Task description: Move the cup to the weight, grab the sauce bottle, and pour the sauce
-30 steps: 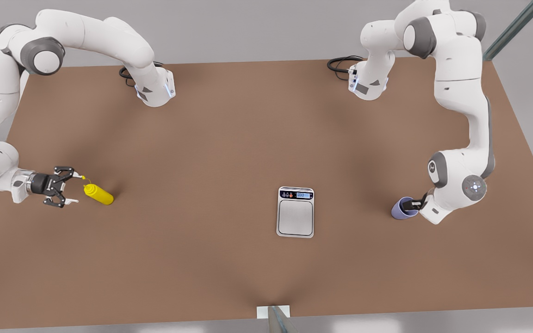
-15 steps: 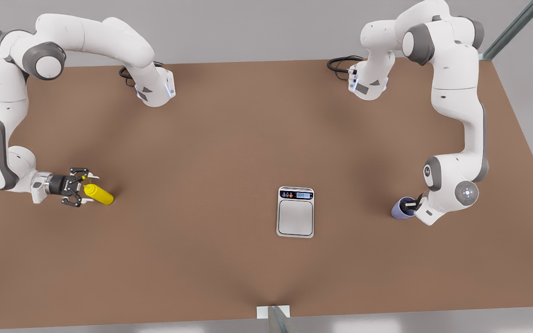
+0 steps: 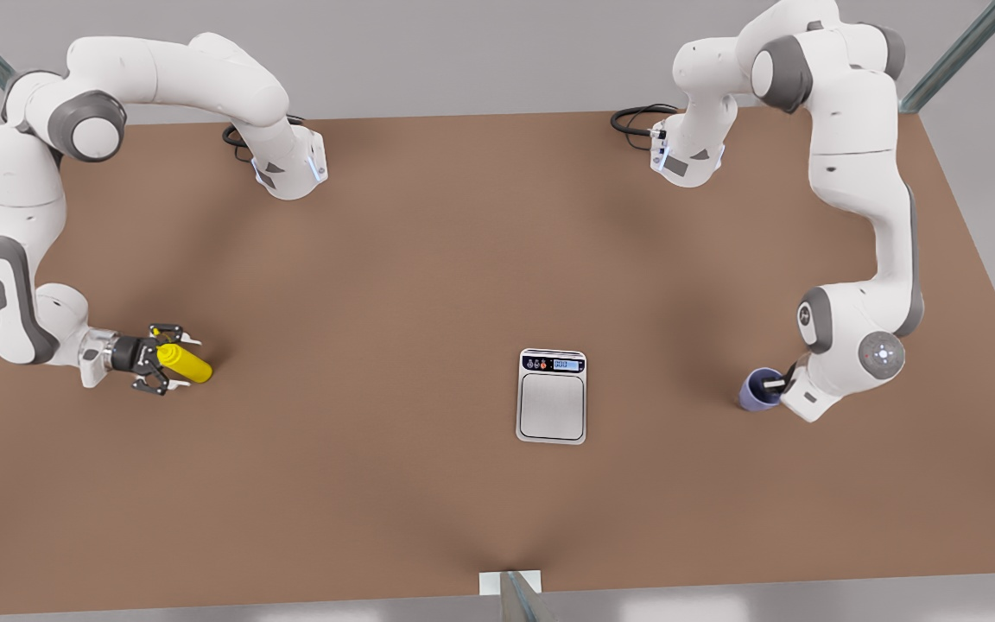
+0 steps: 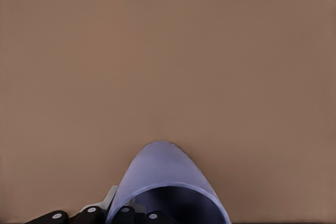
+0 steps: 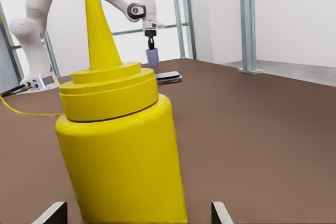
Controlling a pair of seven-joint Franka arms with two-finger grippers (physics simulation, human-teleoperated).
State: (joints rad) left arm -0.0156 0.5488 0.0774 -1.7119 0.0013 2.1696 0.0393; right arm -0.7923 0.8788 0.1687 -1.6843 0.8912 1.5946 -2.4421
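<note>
Your small pale lavender-blue tumbler cup (image 3: 758, 389) is near the brown table's (image 3: 428, 259) right edge in the front view, well apart from the flat silver-white digital scale (image 3: 552, 396) (mid-table, toward the near edge). Left gripper (image 3: 776, 383) has one finger (image 4: 137, 214) inside the rim and one outside, closed on the wall. The bright yellow squeeze bottle (image 3: 184, 364) sits near the opposite edge. Right gripper (image 3: 166, 359) straddles it, fingers (image 5: 52, 213) spread wide on both sides, not touching.
</note>
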